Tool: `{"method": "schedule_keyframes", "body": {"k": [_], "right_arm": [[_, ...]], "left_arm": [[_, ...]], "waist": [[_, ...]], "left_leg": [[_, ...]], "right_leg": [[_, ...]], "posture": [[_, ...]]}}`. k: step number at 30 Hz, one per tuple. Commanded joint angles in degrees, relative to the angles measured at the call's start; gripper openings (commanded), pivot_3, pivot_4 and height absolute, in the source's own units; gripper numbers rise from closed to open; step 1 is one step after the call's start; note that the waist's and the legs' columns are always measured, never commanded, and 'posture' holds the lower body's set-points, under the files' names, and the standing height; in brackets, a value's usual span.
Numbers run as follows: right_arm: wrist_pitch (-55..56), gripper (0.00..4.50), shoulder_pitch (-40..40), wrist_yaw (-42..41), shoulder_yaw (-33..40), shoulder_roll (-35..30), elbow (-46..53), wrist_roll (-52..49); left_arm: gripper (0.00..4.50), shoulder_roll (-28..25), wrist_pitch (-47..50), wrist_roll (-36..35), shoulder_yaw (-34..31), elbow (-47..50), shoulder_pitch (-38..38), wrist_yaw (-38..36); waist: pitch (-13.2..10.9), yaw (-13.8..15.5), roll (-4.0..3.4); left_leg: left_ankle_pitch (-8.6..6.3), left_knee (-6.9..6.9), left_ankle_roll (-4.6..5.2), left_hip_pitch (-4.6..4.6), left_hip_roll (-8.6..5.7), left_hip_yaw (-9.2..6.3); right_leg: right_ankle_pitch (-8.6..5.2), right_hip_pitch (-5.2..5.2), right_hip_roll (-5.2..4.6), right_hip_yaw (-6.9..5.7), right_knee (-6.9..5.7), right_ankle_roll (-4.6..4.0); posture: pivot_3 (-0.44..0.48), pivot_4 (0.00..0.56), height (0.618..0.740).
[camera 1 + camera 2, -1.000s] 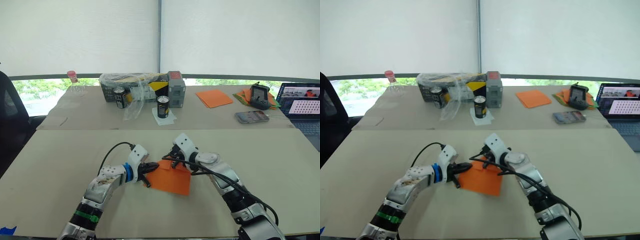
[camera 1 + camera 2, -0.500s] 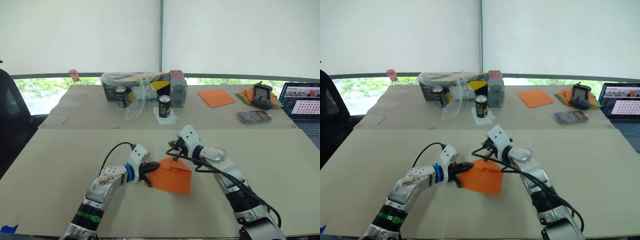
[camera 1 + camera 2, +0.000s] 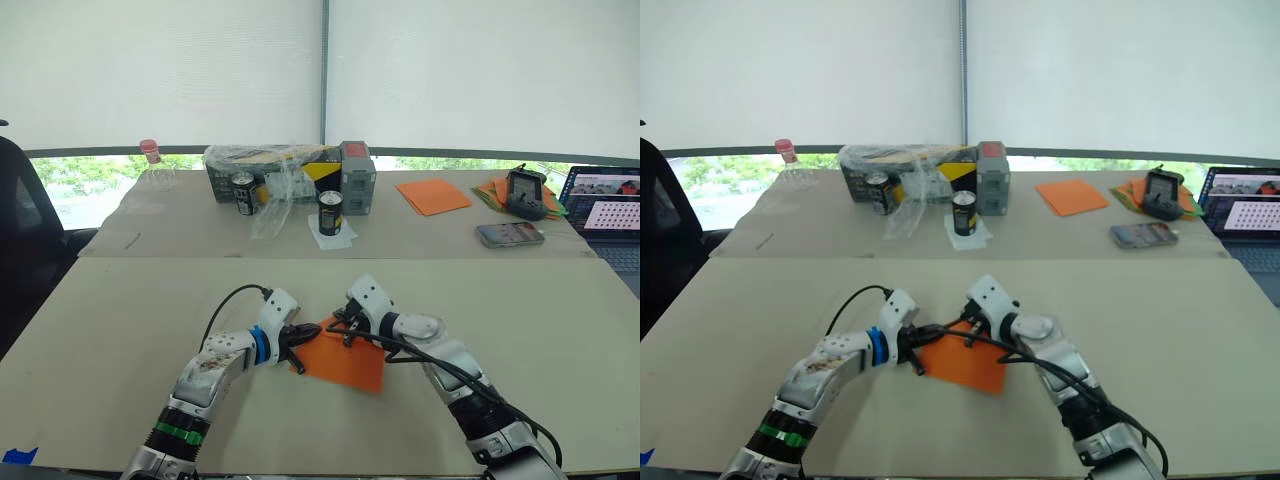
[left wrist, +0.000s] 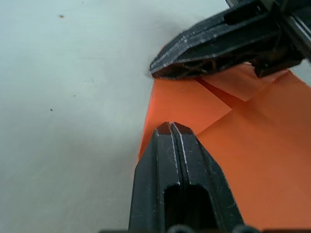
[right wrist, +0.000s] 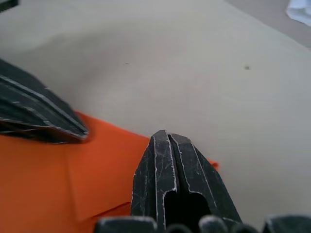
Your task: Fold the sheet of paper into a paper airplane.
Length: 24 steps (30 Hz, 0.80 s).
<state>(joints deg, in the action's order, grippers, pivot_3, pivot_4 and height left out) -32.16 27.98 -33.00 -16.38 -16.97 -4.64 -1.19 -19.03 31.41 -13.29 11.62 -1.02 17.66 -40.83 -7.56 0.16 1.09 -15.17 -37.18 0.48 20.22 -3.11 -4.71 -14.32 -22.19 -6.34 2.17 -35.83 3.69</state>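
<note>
Both pincers, left (image 3: 297, 345) and right (image 3: 340, 326), press the sheet of paper (image 3: 345, 358), corner pointing away.

Beyond the grippers, at the table's (image 3: 120, 330) far side, stand two dark cans (image 3: 239, 194) (image 3: 329, 212), the nearer one on a white napkin (image 3: 331, 238). Behind them lie a plastic-wrapped box (image 3: 270, 172) and a grey box (image 3: 353, 178). Far off to the left stands a clear bottle with a pink cap (image 3: 152, 168). Far to the right lie a stack of orange sheets (image 3: 432, 195), a phone (image 3: 510, 234) and a laptop (image 3: 606, 215)
</note>
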Motion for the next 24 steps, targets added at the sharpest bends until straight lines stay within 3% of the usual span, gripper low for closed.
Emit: {"method": "schedule_keyframes", "body": {"k": [1, 8, 16, 24], "right_arm": [[-2.7, 0.00, -0.2, 1.7, 2.1, -1.6, -1.5, 1.0], [-1.5, 0.00, -0.6, 1.6, 2.4, -2.7, -1.5, 0.9], [6.5, 0.00, -0.7, -2.6, 5.2, -3.6, 8.7, -2.8], [5.4, 0.00, -4.4, -4.9, -2.9, -3.5, 8.6, 0.4]], "left_arm": [[0.03, -0.1, 2.5, 2.5, 2.8, -4.8, -2.5, 1.1], [0.03, 0.1, 2.2, 2.5, 2.8, -5.2, -2.3, 1.2], [0.03, 1.1, 0.8, 2.0, 2.0, -5.3, -1.9, 1.2], [0.03, 2.0, 0.0, 1.7, 1.3, -5.8, -1.2, 1.1]], "waist": [[0.0, 0.1, 0.00], [0.0, 0.2, 0.00], [0.0, 0.4, 0.01], [-0.1, 0.5, 0.02]], "left_leg": [[0.00, 0.00, 0.00, 0.00, 0.00, -0.01], [0.00, 0.00, 0.00, 0.01, 0.00, 0.00], [0.00, 0.00, 0.00, 0.07, -0.01, 0.00], [0.01, 0.00, 0.00, 0.07, -0.02, -0.04]], "right_leg": [[0.00, 0.00, 0.00, -0.01, 0.00, 0.00], [0.00, 0.03, -0.01, -0.01, 0.03, 0.01], [-0.01, -0.01, -0.04, -0.01, 0.03, 0.01], [-0.04, 0.01, -0.06, -0.09, 0.05, 0.06]], "posture": [[0.000, 0.150, 0.739], [0.000, 0.150, 0.739], [0.000, 0.150, 0.739], [0.000, 0.150, 0.739]]}}
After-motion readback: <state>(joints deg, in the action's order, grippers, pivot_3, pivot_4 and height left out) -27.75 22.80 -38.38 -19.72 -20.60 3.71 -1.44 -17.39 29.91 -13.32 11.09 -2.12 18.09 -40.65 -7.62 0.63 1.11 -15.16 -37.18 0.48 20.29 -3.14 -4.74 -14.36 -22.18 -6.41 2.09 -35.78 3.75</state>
